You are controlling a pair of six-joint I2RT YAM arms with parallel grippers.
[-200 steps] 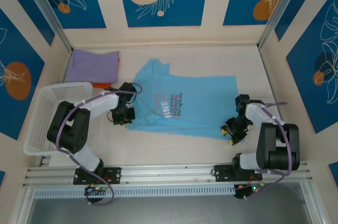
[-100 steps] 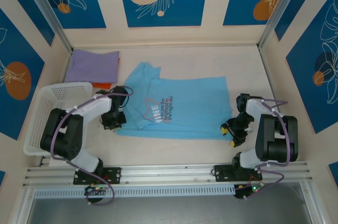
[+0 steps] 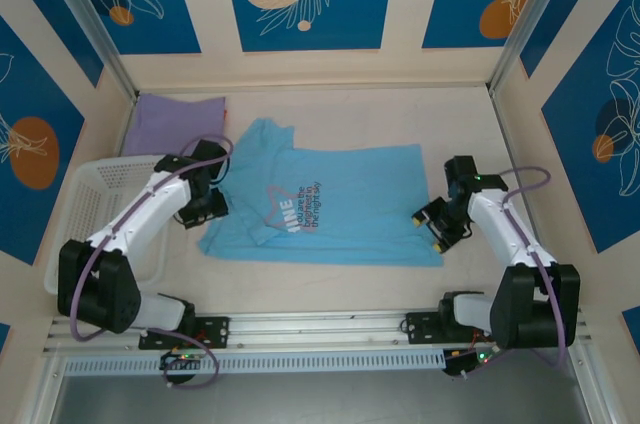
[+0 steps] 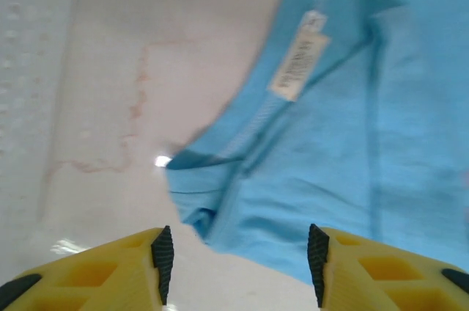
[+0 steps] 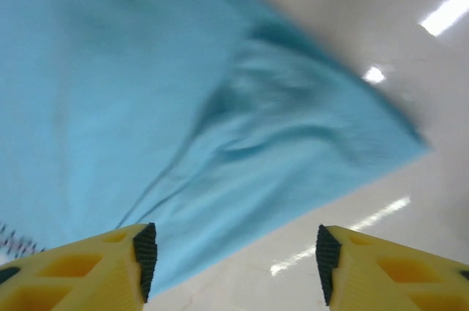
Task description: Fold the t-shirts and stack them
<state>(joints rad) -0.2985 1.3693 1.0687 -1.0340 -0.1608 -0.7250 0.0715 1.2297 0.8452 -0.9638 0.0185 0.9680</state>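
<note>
Beige table: sky-blue t-shirt flat, unfolded; lavender t-shirt folded beyond its left end; left gripper, right gripper flanking, jaws spread, empty.

The top view is bright, evenly lit and sharp, with only faint, soft shadows. Both wrist views are smeared and out of focus. White glare streaks cross the glossy counter in the right wrist view, and a small glint sits beside the sky-blue t-shirt in the left.
</note>
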